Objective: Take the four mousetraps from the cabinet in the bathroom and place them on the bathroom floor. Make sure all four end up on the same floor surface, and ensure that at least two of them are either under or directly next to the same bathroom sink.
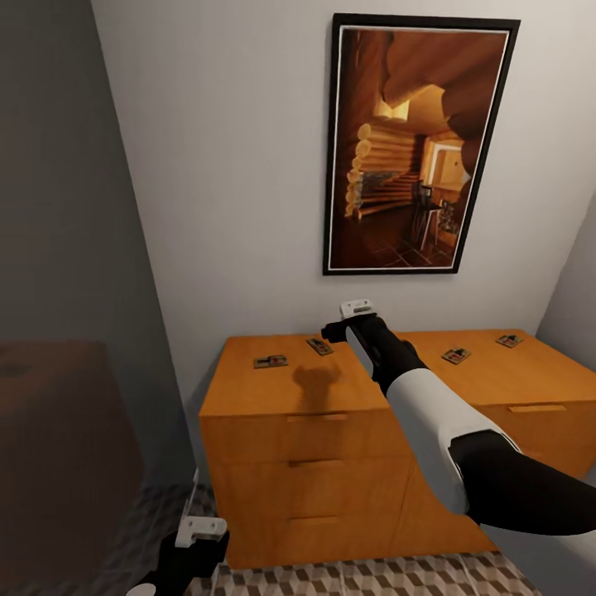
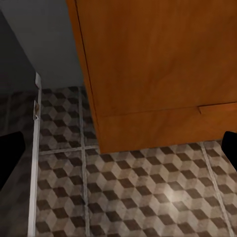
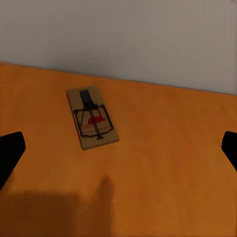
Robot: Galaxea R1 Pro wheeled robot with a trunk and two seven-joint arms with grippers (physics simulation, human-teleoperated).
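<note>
Several mousetraps lie flat on top of the orange-brown cabinet (image 1: pixel 314 463): one at the left (image 1: pixel 271 361), one near the middle (image 1: pixel 319 346), and two on the right half (image 1: pixel 456 356) (image 1: pixel 509 340). My right gripper (image 1: pixel 338 329) hovers open just above the middle mousetrap (image 3: pixel 92 117), with its dark fingertips (image 3: pixel 10 153) far apart and nothing between them. My left gripper (image 1: pixel 197 540) hangs low by the cabinet's left front corner (image 2: pixel 158 64). It is open over the cube-patterned bathroom floor (image 2: pixel 138 192). The bathroom sink is out of view.
A framed picture (image 1: pixel 418 145) hangs on the white wall behind the cabinet. A grey wall and a dark brown surface (image 1: pixel 50 430) close off the left side. A white vertical strip (image 2: pixel 34 148) stands on the floor left of the cabinet.
</note>
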